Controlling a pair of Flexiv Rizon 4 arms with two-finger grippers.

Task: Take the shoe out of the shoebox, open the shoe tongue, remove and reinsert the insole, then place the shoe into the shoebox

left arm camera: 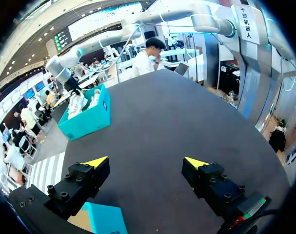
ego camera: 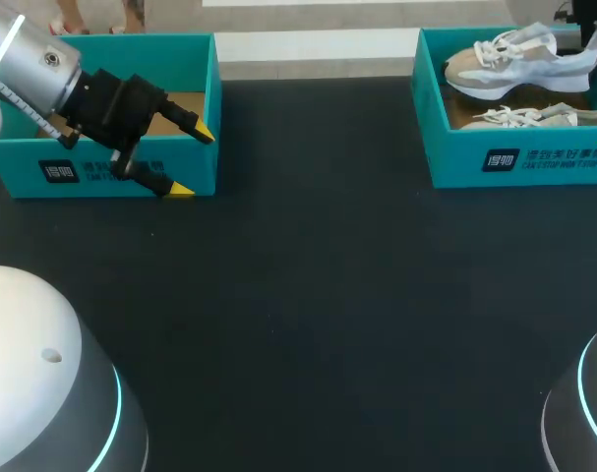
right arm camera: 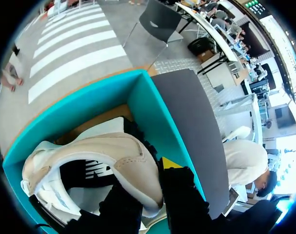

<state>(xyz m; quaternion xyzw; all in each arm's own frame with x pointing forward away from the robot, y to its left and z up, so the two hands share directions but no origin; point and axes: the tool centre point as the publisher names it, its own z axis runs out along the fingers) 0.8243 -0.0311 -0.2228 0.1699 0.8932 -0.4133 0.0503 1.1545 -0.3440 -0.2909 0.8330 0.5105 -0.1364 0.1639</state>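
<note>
Teal shoebox (ego camera: 450,157), white-printed label (ego camera: 544,158), beige shoe (right arm camera: 128,156) clamped in right jaws

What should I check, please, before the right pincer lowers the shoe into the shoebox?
1. Shoe hangs from the right pincer over the right shoebox: ok.
2. Right pincer is at the heel of that shoe: ok.
3. Hold on the shoe is firm: cannot tell, the contact is hidden.
4. Second shoe is out of the way down: cannot tell. It lies close by in that box.
5. Left pincer is free to help: ok. It is open, holds nothing, and is by a corner of the left box.
</note>
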